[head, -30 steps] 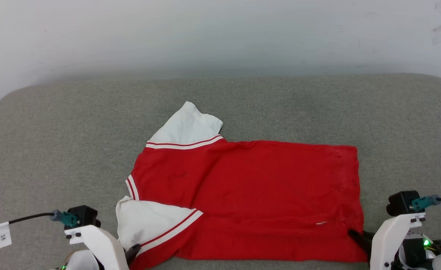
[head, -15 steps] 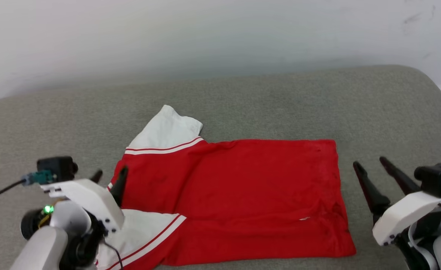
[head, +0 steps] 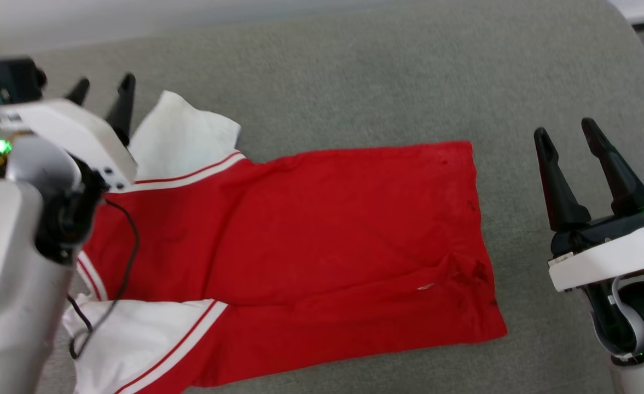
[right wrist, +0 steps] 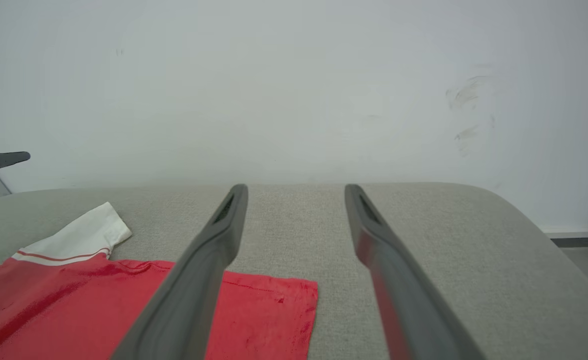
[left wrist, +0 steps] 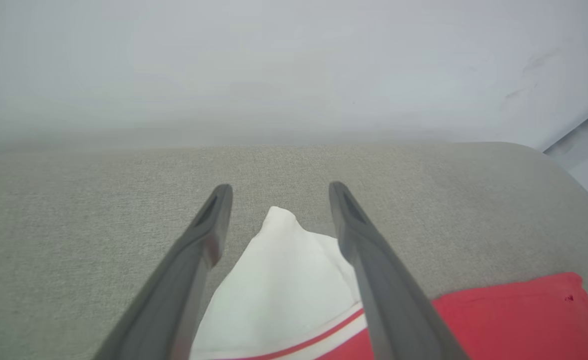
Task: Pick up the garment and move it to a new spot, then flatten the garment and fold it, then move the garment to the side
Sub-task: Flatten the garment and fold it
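The left gripper (head: 105, 82) is no longer down at the near edge of the shirt (head: 327, 219) by the front sleeve, where it sat a second ago. It has risen and travelled forward, and now hangs with its fingers spread apart at the far white sleeve (head: 185, 131), whose tip lies between them in the left wrist view. The right gripper (head: 565, 128) has left the near hem corner, lifted, and now stands off the shirt's right side, fingers parted over the grey cushion (head: 354, 82). The head view has tipped downward, so the wall has almost slid out of its top.
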`<state>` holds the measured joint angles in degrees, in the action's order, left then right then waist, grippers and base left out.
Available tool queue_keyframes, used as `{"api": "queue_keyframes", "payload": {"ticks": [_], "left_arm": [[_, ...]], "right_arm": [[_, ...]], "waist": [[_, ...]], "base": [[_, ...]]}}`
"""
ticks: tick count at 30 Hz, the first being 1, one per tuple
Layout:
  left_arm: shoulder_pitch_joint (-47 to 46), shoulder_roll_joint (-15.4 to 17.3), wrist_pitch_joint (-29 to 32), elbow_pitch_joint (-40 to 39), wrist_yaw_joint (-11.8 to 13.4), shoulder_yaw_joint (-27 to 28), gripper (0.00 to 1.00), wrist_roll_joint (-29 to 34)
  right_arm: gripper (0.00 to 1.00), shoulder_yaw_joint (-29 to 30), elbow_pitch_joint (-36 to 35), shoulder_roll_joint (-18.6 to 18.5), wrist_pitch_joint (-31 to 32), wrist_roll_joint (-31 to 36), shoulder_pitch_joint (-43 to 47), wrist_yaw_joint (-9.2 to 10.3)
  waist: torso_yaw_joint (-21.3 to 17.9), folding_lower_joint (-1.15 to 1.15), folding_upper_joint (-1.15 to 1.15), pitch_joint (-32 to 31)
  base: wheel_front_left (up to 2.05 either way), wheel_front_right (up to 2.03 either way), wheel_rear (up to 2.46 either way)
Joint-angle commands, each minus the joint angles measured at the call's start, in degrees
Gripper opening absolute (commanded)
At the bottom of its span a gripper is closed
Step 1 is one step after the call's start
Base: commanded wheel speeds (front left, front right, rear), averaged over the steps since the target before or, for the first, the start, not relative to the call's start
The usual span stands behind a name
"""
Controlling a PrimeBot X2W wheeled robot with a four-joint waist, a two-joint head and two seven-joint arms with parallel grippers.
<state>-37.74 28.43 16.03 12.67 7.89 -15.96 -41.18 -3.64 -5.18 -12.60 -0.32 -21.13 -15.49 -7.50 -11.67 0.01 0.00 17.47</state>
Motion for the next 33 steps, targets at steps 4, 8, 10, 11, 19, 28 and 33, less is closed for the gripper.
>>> {"api": "queue_keyframes", "payload": {"ticks": [4,8,10,11,19,28,33], "left_arm": [[-8.0,2.5,7.9,3.6,-2.7,-1.2,1.00,-1.4],[-13.9,5.0,18.3,6.7,-4.8,-3.4,1.00,-2.7],[-15.6,6.0,23.9,7.9,-5.5,-4.8,1.00,-3.2],[-16.4,6.5,26.3,8.5,-5.6,-5.3,1.00,-3.5],[-16.9,9.9,38.0,13.6,-2.8,-9.0,1.00,-1.8],[-13.8,6.7,38.1,17.7,-1.1,-10.4,0.00,-2.4],[-16.1,5.4,33.2,16.9,-2.1,-9.5,0.00,-2.1]], "right_arm": [[1.00,-0.2,-0.1,1.3,-0.8,-0.1,-1.6,0.02],[1.00,-0.6,0.7,2.2,-1.5,-0.5,-2.3,0.02],[1.00,-0.9,0.9,2.6,-2.0,-0.6,-2.4,0.02],[1.00,-1.1,1.2,2.7,-2.2,-0.8,-2.5,0.02],[1.00,-2.4,3.1,3.5,-3.7,-2.4,-3.6,0.02],[1.00,-3.2,4.8,1.8,-3.4,-5.3,-4.3,0.02],[1.00,-3.3,7.2,-0.8,0.9,-8.9,-5.9,0.02]], "waist": [[-4.9,-0.01,0.00,6.7],[-6.7,-0.01,0.00,9.0],[-7.5,-0.01,0.00,9.9],[-7.8,-0.01,0.00,10.4],[-10.1,-0.01,0.00,13.4],[-9.7,-0.01,0.00,13.4],[-7.1,-0.01,0.00,11.1]], "base": [[0.00,0.00,0.00],[0.00,0.00,0.00],[0.00,0.00,0.00],[0.00,0.00,0.00],[0.00,0.00,0.00],[0.00,0.00,0.00],[0.00,0.00,0.00]]}}
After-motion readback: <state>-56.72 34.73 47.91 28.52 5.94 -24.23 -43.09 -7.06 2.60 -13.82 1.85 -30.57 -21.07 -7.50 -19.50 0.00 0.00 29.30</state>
